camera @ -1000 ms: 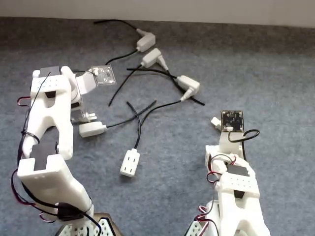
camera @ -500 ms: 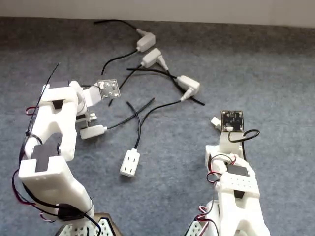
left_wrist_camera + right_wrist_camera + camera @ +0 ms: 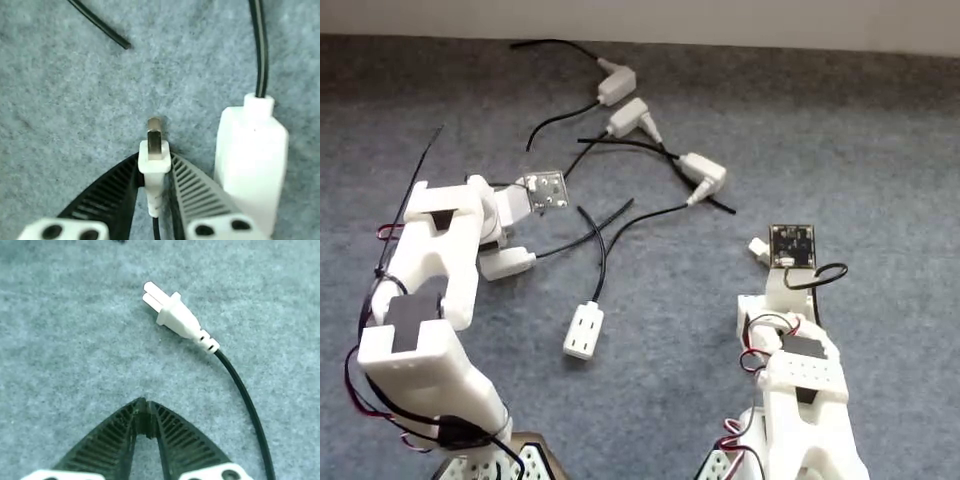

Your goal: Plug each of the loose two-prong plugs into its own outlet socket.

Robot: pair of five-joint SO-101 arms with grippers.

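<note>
The left gripper (image 3: 154, 160) has swung toward the middle left of the high view, fingers (image 3: 112, 187) pinching a two-prong plug (image 3: 154, 150). It now sits just beside the outlet socket (image 3: 250, 160), seemingly not lined up. The right gripper (image 3: 146, 412), fingers pressed together, rests near a second plug (image 3: 181, 319).

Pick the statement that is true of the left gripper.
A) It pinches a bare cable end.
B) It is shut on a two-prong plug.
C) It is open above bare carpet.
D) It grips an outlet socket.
B: in the left wrist view the left gripper clamps a white two-prong plug with its prongs pointing outward, and an outlet socket lies beside it, ungripped.
</note>
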